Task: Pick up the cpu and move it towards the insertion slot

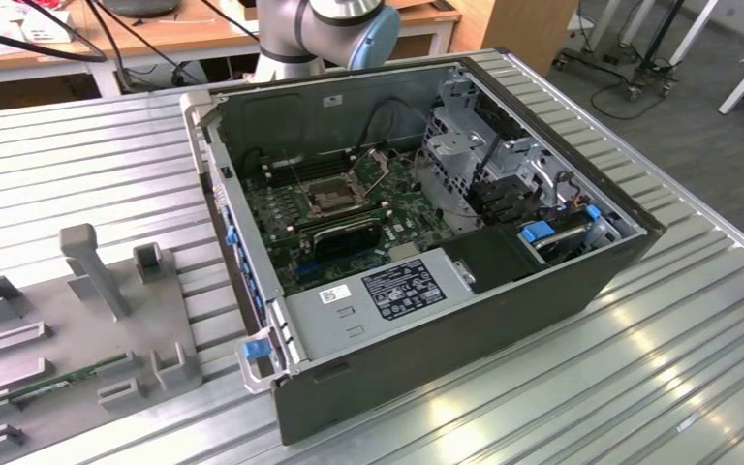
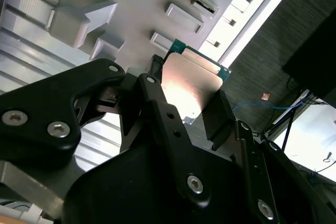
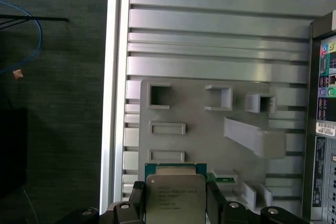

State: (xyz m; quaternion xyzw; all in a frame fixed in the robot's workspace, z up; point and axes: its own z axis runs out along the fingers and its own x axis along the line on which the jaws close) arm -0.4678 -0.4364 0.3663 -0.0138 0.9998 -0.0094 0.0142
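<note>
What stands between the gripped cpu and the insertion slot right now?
Nothing lies over the insertion slot; the computer case is open above it. The cpu, clamped in the gripper above the grey tray, sits outside the case, whose side wall lies between.

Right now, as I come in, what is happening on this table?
The arm's gripper is shut on the cpu, gripping it by two opposite edges. It holds the chip over the grey tray, which lies on the ribbed table beside the open computer case. The insertion slot sits on the green circuit board inside that case, so the cpu is not at it yet.
</note>
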